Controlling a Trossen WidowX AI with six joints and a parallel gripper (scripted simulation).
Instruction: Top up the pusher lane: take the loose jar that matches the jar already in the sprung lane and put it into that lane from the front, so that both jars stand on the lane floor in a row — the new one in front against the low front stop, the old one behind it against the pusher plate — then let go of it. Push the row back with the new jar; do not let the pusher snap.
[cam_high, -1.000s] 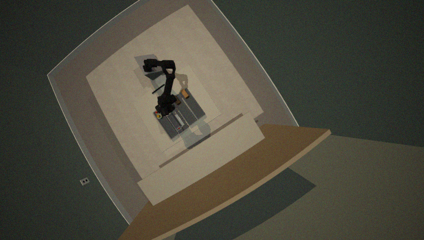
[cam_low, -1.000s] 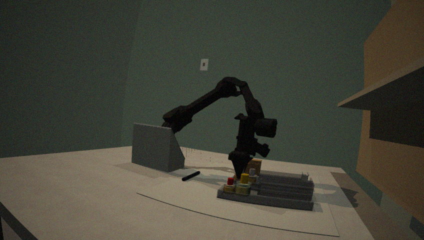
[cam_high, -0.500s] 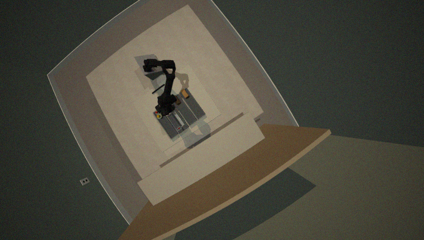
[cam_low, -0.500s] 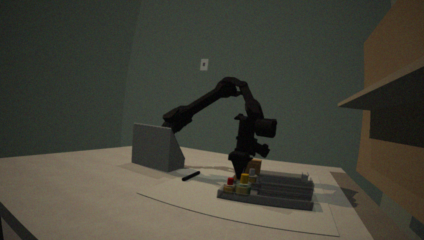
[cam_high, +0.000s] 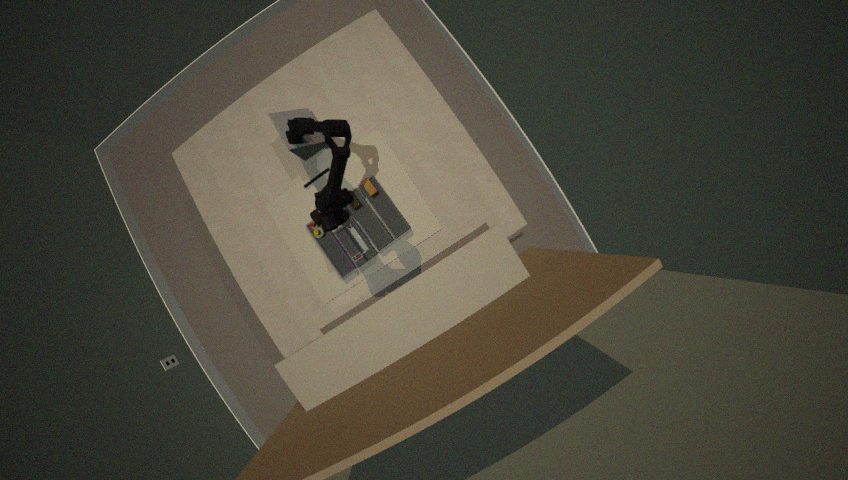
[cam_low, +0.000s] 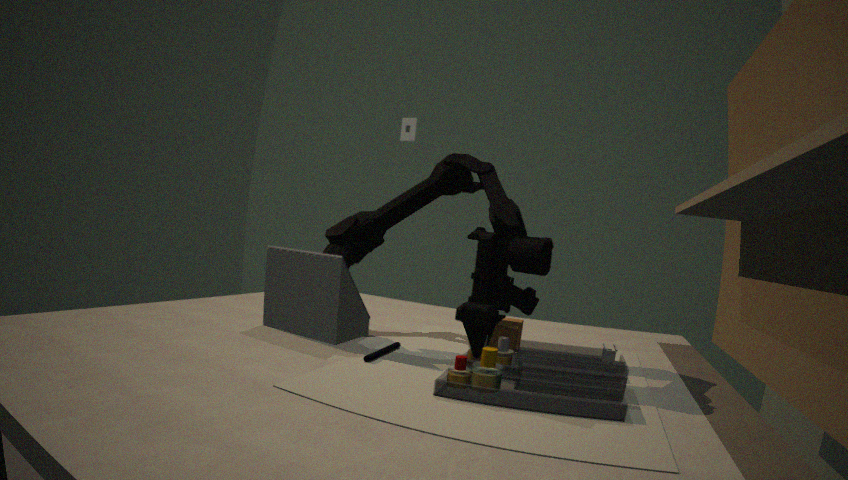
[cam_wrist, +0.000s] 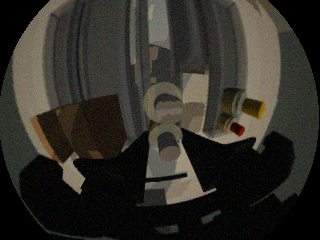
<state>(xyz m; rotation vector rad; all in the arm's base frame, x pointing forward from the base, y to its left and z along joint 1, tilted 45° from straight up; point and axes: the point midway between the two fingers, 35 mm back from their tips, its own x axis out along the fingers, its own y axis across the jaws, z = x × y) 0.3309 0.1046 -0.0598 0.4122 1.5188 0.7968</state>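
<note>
My gripper (cam_wrist: 164, 132) (cam_low: 476, 355) points down at the front end of the grey lane rack (cam_low: 535, 403) (cam_high: 389, 217). It is shut on a grey-capped jar (cam_wrist: 169, 148), which looks upright between the fingertips in the wrist view. Another grey-capped jar (cam_wrist: 169, 108) (cam_low: 504, 343) stands directly behind it in the lane; the two look touching or nearly so. The pusher plate cannot be made out clearly behind that jar. The front stop and the held jar's base are hidden by the fingers, so I cannot tell whether the base rests on the lane floor.
A yellow-capped jar (cam_wrist: 254, 107) (cam_low: 489, 356) and a red-capped jar (cam_wrist: 238, 129) (cam_low: 460, 362) stand in the lane at one side. Brown boxes (cam_wrist: 97, 125) (cam_high: 370, 187) stand on the other side. A black pen (cam_low: 382, 352) (cam_high: 316, 177) lies before the rack. A shelf (cam_low: 767, 169) overhangs beyond it.
</note>
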